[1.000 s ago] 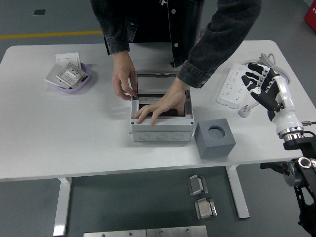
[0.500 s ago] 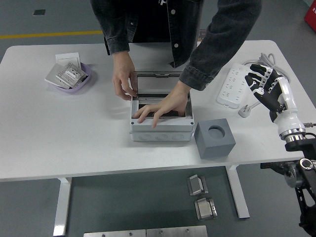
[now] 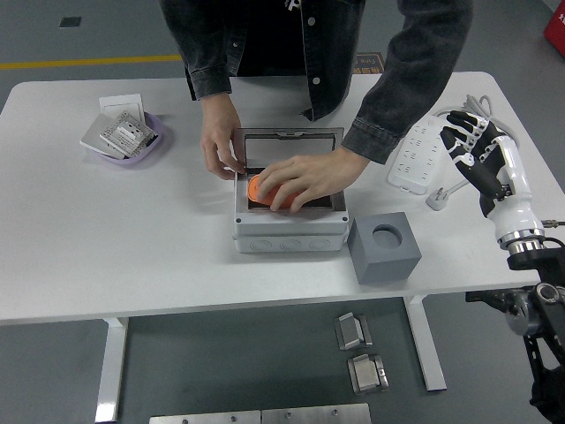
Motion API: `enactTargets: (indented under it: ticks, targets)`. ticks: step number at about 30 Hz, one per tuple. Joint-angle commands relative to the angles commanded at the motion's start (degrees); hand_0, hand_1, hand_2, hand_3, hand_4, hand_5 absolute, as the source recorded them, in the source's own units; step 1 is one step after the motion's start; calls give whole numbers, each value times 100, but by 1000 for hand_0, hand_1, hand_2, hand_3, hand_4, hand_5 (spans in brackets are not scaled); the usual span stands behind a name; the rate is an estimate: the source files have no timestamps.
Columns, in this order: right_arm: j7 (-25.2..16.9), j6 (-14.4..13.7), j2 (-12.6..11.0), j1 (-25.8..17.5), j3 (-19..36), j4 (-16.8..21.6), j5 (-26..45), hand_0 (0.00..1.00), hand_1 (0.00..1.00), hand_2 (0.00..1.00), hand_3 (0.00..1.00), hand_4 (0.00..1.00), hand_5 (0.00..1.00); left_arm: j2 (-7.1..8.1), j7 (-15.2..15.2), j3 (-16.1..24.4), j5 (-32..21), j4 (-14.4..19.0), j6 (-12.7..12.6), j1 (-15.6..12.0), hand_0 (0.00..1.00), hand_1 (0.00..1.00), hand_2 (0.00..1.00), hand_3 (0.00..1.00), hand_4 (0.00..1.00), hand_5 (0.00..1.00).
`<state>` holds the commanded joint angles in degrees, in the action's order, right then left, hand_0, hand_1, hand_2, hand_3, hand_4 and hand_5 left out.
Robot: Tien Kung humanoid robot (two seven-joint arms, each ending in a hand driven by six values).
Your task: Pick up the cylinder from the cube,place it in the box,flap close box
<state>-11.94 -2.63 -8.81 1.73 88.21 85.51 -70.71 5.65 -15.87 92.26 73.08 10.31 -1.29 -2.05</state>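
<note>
A grey box [image 3: 289,231] stands mid-table with its clear lid [image 3: 287,140] raised at the back. A person's hand [image 3: 305,179] holds an orange cylinder [image 3: 260,189] just above the box's inside. The person's other hand [image 3: 219,141] grips the box's left rim. The grey cube [image 3: 384,248] with an empty round hole on top stands right of the box. My right hand [image 3: 474,146] hovers at the table's right side with fingers spread, holding nothing, well apart from the cube. My left arm is out of sight.
A white power strip [image 3: 415,155] with its plug and cable lies beside my right hand. At the far left a purple dish [image 3: 150,151] carries wall switch plates. Metal parts lie on the floor below the table's near edge.
The person's hand has lifted from inside the box, and now holds the orange cylinder, which was not visible before. My right hand has drifted slightly right.
</note>
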Motion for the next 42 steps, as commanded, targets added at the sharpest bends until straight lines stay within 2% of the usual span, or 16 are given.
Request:
enactTargets:
  ticks: [8,22,33,34,39,40,42]
  targets:
    - [-96,-16,2,46,-1,23,326,774,742,769,696,883,387,-7,-8,-15,-23,0,2,-30,637,614,572,601,673,285]
    - [-89,-59,-7,-29,-15,26,112,768,731,773,690,885,391,-27,3,-8,-20,0,0,-14,637,614,570,597,672,292]
    - [-390,-373,129,-121,-260,-95,-211,769,731,764,690,885,392,-45,-11,1,-9,0,1,-29,637,614,570,597,673,292]
    - [-420,-399,145,-117,-283,-115,-222,761,701,695,700,883,387,-45,-10,1,-10,0,1,-31,637,614,570,597,672,290]
    - [-607,-571,276,-61,-439,-277,-283,761,701,695,700,883,387,-57,-4,1,-2,0,4,-38,637,614,570,597,672,290]
    - [-638,-597,299,-53,-479,-308,-276,746,751,754,783,904,354,-60,-1,-1,-3,0,4,-37,637,614,569,597,662,276]
    - [-686,-633,341,-47,-567,-362,-251,746,751,754,783,904,354,-64,4,1,2,0,6,-35,637,614,569,597,662,276]
